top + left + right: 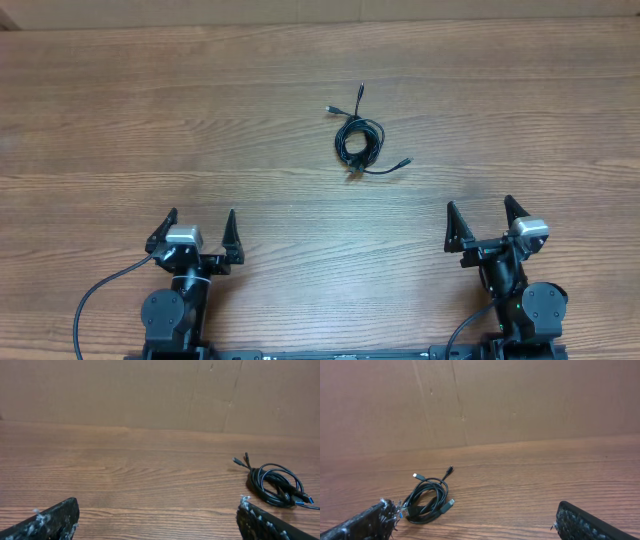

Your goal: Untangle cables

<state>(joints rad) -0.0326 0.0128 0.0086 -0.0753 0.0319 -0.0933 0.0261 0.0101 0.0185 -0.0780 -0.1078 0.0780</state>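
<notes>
The cables (359,140) lie as one small coiled black bundle on the wooden table, past the middle, with plug ends sticking out at the upper left and lower right. The bundle shows in the left wrist view (276,485) at the right and in the right wrist view (427,499) at the lower left. My left gripper (196,229) is open and empty near the front left. My right gripper (482,220) is open and empty near the front right. Both are well short of the cables.
The wooden table (150,120) runs across the whole view. A brown cardboard wall (150,390) stands along its far edge. A thick black wire (95,300) loops beside the left arm's base.
</notes>
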